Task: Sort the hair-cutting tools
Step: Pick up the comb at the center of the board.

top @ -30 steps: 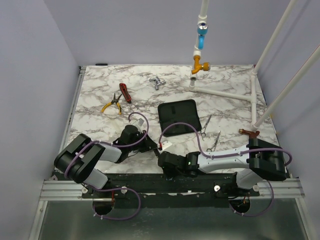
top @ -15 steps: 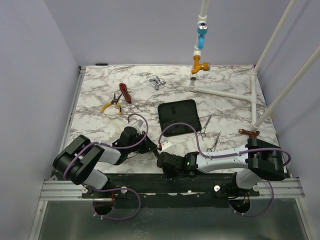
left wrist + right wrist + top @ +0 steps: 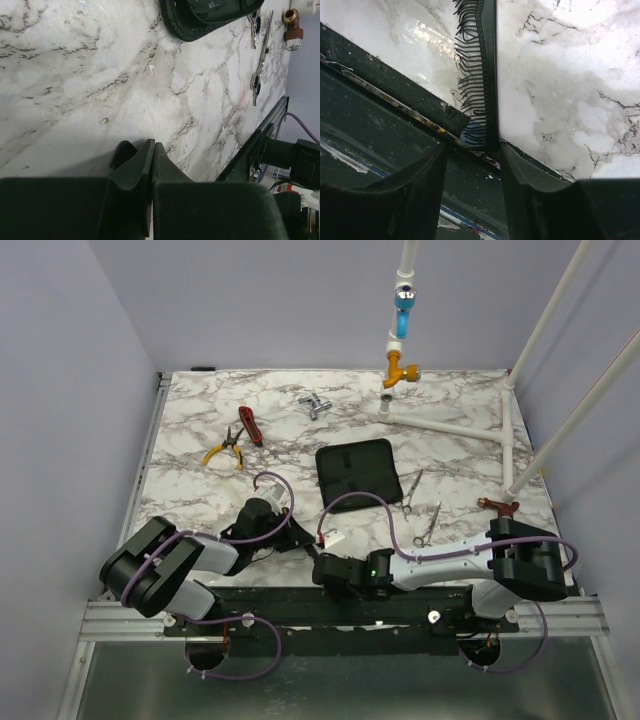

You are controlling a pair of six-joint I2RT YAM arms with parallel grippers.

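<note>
The black comb (image 3: pixel 482 75) is held over the marble with its near end over the table's front edge. That end sits between the tips of my open right gripper (image 3: pixel 472 150), close to the right finger (image 3: pixel 530 180). I cannot make the comb out in the top view, where the right gripper (image 3: pixel 325 565) is low at the front edge. Two thin silver scissors (image 3: pixel 412 487) (image 3: pixel 428 524) lie right of centre, and also show in the left wrist view (image 3: pixel 260 65). My left gripper (image 3: pixel 152 150) is shut on the comb's far end just above the marble, and is at front centre in the top view (image 3: pixel 295 530).
A black zip pouch (image 3: pixel 360 473) lies mid-table and shows in the left wrist view (image 3: pixel 210 15). Yellow-handled pliers (image 3: pixel 223 450) and a red-handled tool (image 3: pixel 250 425) lie back left. A silver fitting (image 3: pixel 315 405), a brass fitting (image 3: pixel 498 506) and white pipes (image 3: pixel 450 427) are at the back and right.
Both arms have drawn slightly toward the near edge. The right gripper has sunk lower at the front edge. Nothing new has been picked up.
</note>
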